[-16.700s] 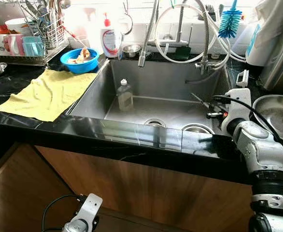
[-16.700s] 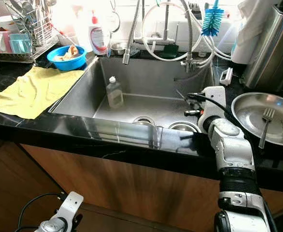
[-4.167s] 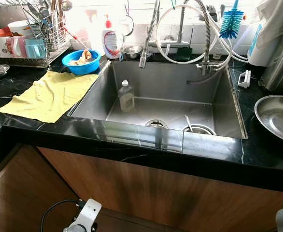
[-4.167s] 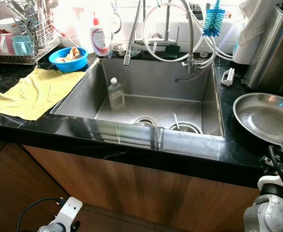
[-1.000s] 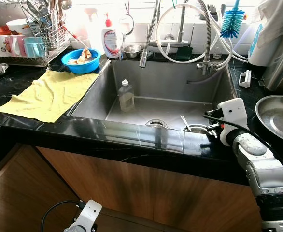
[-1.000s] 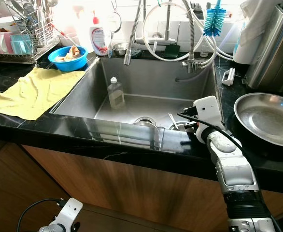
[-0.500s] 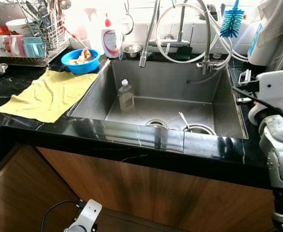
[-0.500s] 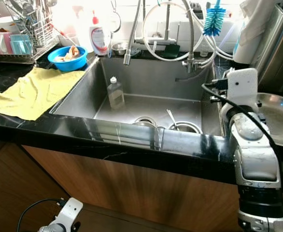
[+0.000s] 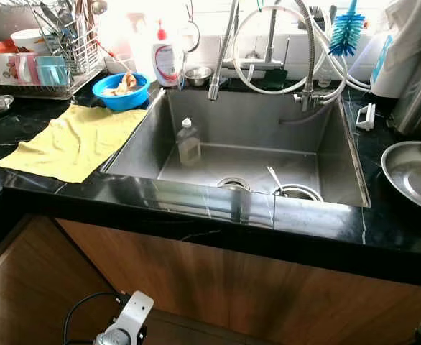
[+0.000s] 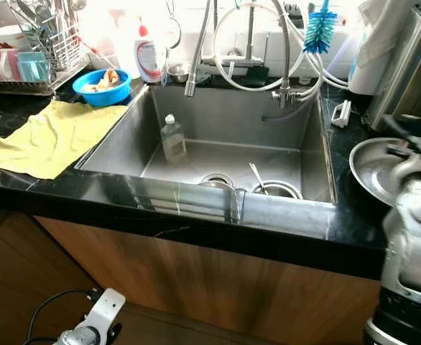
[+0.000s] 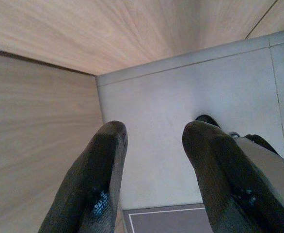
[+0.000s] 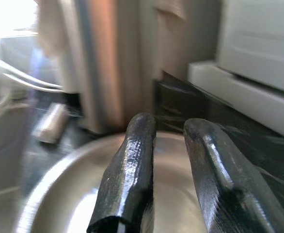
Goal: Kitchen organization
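Sink (image 9: pixel 196 147) ahead of me, steel plate (image 10: pixel 372 169) on counter to its right. Right arm has swung out of sink since a second ago; my right gripper (image 12: pixel 168 170) now over plate, fingers narrowly apart, empty. I take it utensil drop is done and next item is due. Fork (image 9: pixel 274 180) in sink bowl (image 9: pixel 299 192), leaning, handle up toward back-left. Left gripper (image 11: pixel 154 165) idle by floor, fingers apart.
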